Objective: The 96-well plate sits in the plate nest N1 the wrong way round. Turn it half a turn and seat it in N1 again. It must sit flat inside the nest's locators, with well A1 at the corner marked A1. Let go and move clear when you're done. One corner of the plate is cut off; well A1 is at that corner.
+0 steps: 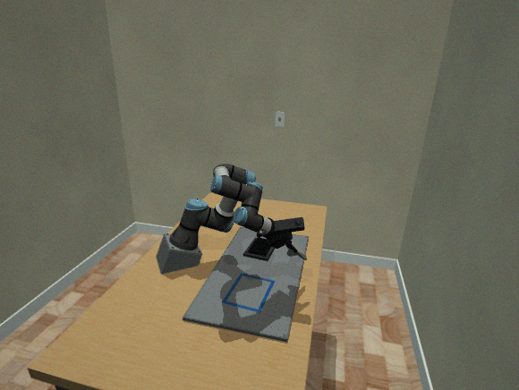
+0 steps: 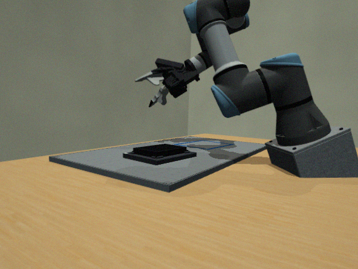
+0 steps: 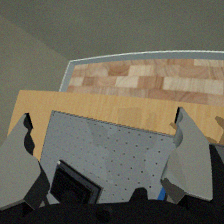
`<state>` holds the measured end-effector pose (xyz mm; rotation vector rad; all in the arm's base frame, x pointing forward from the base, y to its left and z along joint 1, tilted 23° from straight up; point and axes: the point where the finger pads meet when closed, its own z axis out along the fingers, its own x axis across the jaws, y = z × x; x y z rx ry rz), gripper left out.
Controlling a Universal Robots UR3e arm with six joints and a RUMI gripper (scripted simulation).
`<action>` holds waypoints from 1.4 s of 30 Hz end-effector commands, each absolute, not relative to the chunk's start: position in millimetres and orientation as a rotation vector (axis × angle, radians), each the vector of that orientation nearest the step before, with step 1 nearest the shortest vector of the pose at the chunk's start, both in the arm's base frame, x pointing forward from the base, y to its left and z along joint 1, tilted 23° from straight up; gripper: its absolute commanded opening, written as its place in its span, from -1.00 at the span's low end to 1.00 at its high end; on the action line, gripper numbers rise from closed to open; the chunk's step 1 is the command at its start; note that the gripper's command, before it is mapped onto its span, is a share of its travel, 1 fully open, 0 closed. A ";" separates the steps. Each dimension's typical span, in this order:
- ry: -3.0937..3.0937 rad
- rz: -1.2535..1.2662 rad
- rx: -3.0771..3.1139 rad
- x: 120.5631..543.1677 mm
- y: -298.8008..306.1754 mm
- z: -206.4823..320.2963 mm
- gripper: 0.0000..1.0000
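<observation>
The black 96-well plate (image 1: 260, 246) (image 2: 160, 148) (image 3: 70, 184) sits in the dark plate nest N1 (image 1: 256, 257) (image 2: 157, 161), looking level in the exterior view. A small pale spot shows at one nest corner; the cut corner, well A1 and the A1 mark cannot be made out. My gripper (image 2: 143, 93) (image 3: 103, 111) is open and empty, its fingers spread wide. It is well above the plate and nest, tilted outward rather than pointing straight down. In the wrist view the nest is low, toward the left finger. One finger is hidden in the top view.
The nest stands on a grey perforated board (image 1: 206, 309) (image 2: 92, 163) (image 3: 120, 165) on the wooden table (image 1: 112, 326) (image 2: 123, 222). A blue outline (image 1: 242, 306) (image 3: 161, 193) is marked on the board beside the nest. The arm's grey base block (image 1: 179, 261) (image 2: 324, 157) stands beside the board.
</observation>
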<state>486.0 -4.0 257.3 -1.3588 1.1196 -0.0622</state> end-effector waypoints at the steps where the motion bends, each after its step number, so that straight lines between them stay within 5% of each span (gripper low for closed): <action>1: 1.119 -0.065 -1.360 486.1 -4.4 257.9 1.00; 17: 1.119 -0.065 -1.360 486.1 -4.4 257.9 1.00; 42: 0.915 -0.039 -1.715 439.5 83.6 242.5 1.00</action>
